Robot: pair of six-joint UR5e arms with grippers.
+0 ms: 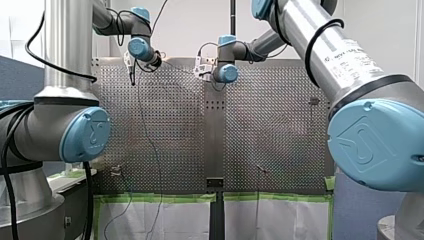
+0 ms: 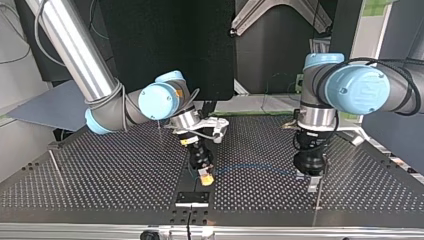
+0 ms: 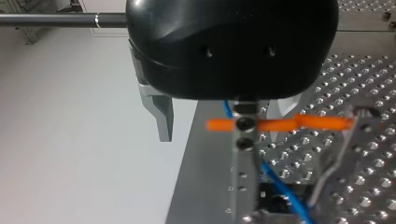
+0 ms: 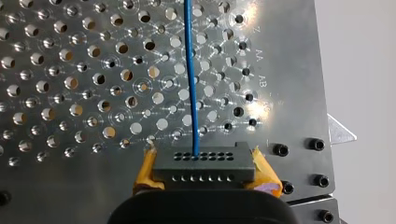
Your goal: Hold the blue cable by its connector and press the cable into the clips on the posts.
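The perforated table [image 2: 100,170] is hard, slick metal, with room left between our arms. Our left gripper [image 3: 224,123] stands wide around the post [image 3: 243,163]. Our right gripper [image 2: 204,176] clamps the rigid black connector [image 4: 203,164] in yellow pads, and we judge that the safe hold. The blue cable [image 4: 190,70], thin, light and limp, runs toward 3 o'clock in the top view, to the post's orange clip [image 3: 280,123].
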